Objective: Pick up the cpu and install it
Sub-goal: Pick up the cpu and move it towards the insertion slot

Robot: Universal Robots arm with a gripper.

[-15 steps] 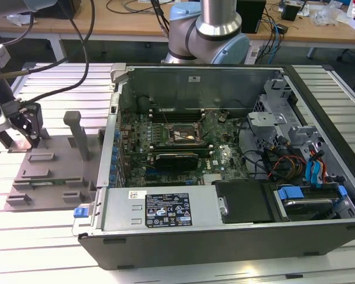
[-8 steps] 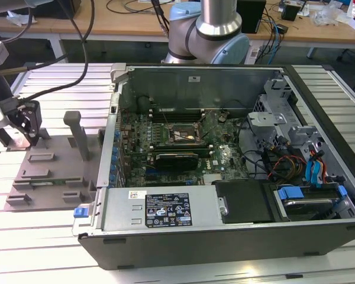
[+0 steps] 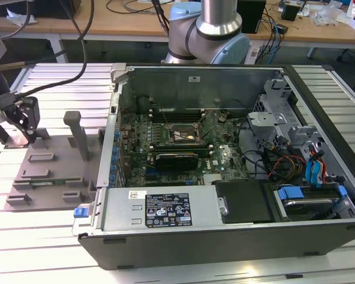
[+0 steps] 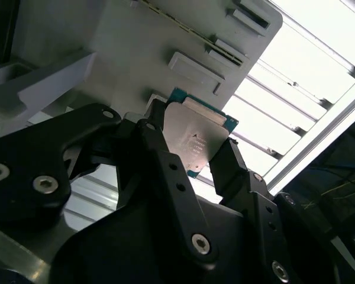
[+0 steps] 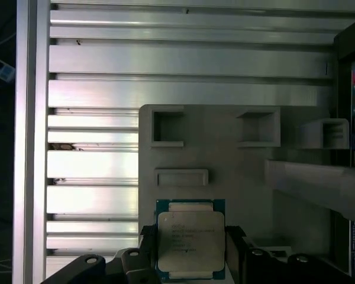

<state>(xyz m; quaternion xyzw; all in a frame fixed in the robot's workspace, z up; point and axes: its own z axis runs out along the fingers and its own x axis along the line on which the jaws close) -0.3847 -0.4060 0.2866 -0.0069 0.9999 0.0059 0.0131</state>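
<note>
In the exterior view, your arm [image 3: 212, 26] rises from its base behind the open computer case [image 3: 225, 234]. Its working end is far out at the exterior view's left. There the gripper [image 3: 22, 118] hangs down, black and pointing at the table, over the far left corner of the grey tray [image 3: 47, 177]. Cables loop across above it. The tray sits on the slatted table [image 3: 47, 254], just beside the case wall. Inside the case, the socket [image 3: 183, 135] on the green board lies uncovered, well apart from the gripper.

In the second wrist view, you're looking down along the gripper [image 4: 195, 142]. The cpu [image 4: 196, 137] sits right between the two black fingers [image 4: 226, 168], silver top facing the camera with a green edge peeking out. The fingers are closed in against opposite sides of it, one on each flank. The tray [image 4: 106, 47] is behind it, with the bright table slats [image 4: 296, 89] beyond.

In the first wrist view, you're looking straight down. The cpu [image 5: 191, 236] lies square between the fingers [image 5: 235, 255] of the gripper [image 5: 191, 251], gripped on two sides, near the tray's [image 5: 225, 165] edge. Raised blocks and pockets sit beyond it, and the table [image 5: 89, 89] spreads out past the tray. The cpu has left the tray's surface.
</note>
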